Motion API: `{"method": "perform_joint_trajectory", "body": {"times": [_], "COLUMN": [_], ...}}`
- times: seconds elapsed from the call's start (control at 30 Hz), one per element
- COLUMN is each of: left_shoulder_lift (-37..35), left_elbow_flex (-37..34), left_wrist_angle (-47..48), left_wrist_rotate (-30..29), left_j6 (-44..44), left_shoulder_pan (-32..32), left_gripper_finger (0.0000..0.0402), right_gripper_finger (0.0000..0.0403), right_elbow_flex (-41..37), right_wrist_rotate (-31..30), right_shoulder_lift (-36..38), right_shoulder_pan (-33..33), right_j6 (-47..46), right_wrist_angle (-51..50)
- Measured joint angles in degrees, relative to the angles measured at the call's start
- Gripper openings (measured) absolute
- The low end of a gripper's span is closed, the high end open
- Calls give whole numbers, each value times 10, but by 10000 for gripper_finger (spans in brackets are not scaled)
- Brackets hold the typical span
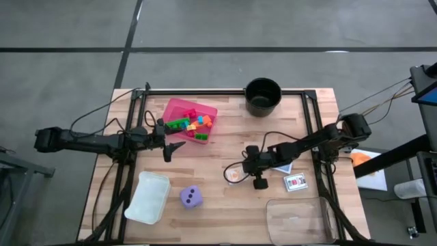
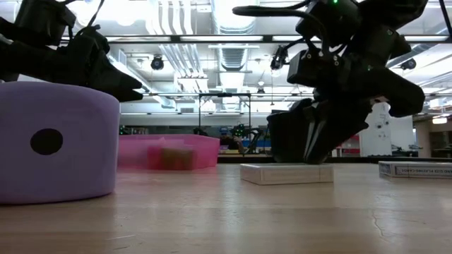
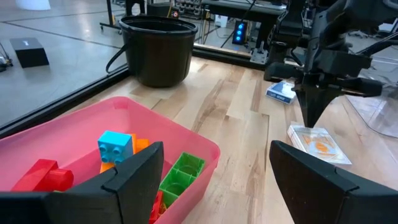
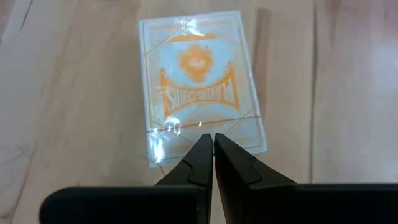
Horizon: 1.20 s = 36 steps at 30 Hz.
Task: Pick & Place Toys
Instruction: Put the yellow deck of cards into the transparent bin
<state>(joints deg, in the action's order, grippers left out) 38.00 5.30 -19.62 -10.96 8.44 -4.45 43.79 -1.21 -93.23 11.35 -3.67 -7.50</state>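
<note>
step: right tool point(image 4: 213, 146) hovering over the orange card point(image 4: 202, 84), tips pressed together, card lying flat on the counter point(image 1: 225, 205) | next: likely needing to spread and drop astride the card | left tool point(image 3: 214, 171) waiting spread beside the tray point(image 3: 205, 152), bricks point(image 1: 191, 124) inside | die point(image 1: 190, 197) sitting nearer the front edge

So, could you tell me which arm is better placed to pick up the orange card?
The right gripper, shut, is poised directly over the orange card; the left gripper waits beside the pink tray.
</note>
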Motion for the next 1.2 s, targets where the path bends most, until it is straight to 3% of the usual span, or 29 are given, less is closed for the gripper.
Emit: {"method": "perform_joint_trajectory", "body": {"times": [1.2], "left_shoulder_lift": [0], "left_elbow_flex": [0], "left_wrist_angle": [-2], "left_wrist_rotate": [0], "left_j6": [0], "left_shoulder_pan": [0], "left_gripper_finger": [295], "right_gripper_finger": [18], "right_elbow_flex": [3], "right_wrist_rotate": [11], "right_shoulder_lift": [-24], "right_shoulder_pan": [1], "right_j6": [-55], "right_wrist_angle": [-60]}}
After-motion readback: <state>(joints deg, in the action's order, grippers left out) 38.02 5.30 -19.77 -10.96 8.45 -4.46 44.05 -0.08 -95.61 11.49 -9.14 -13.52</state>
